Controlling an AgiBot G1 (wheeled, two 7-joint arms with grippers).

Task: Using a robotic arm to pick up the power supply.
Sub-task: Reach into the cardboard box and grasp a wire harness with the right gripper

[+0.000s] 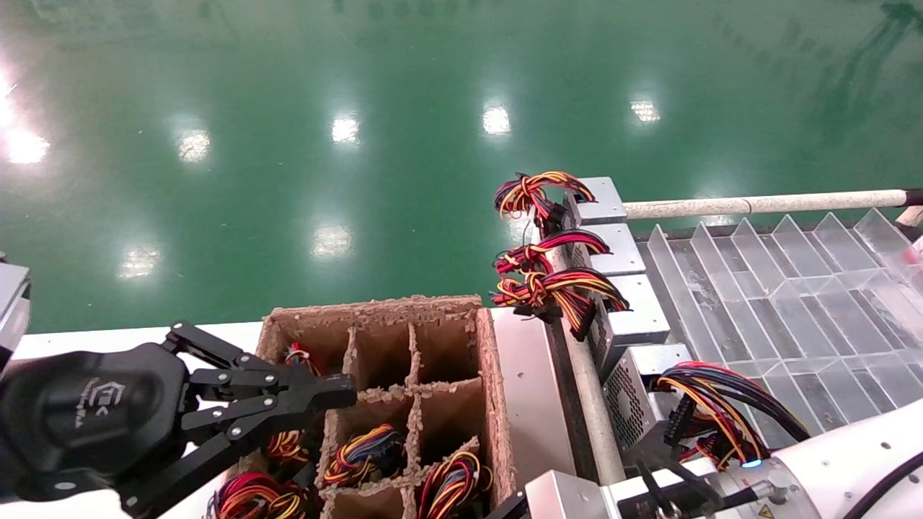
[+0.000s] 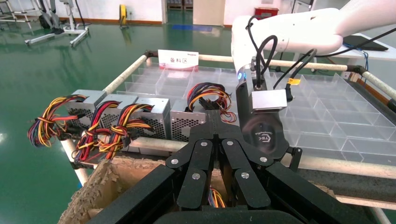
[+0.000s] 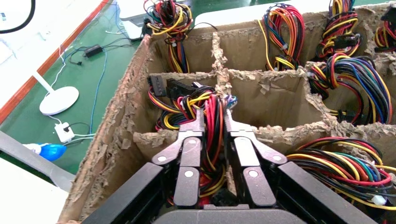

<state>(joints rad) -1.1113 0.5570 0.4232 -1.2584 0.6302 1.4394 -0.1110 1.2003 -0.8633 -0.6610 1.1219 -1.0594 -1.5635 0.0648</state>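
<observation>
Red, yellow and black wires [image 3: 211,135] of a power supply [image 3: 187,105] sit pinched between the right hand's [image 3: 214,122] nearly closed fingers, inside a cell of the torn cardboard divider box [image 3: 116,135]. The left hand [image 1: 339,393] hovers over the same box, fingers pressed together and holding nothing. Beyond it, more power supplies [image 2: 152,114] line a clear-partitioned rack [image 2: 327,116].

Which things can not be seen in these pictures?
Head view: the right gripper is cut off by the bottom edge.
Right wrist view: the power supply shows only wires; its metal body is hidden inside the cardboard box.
Left wrist view: the left gripper hides that box's inside.
</observation>
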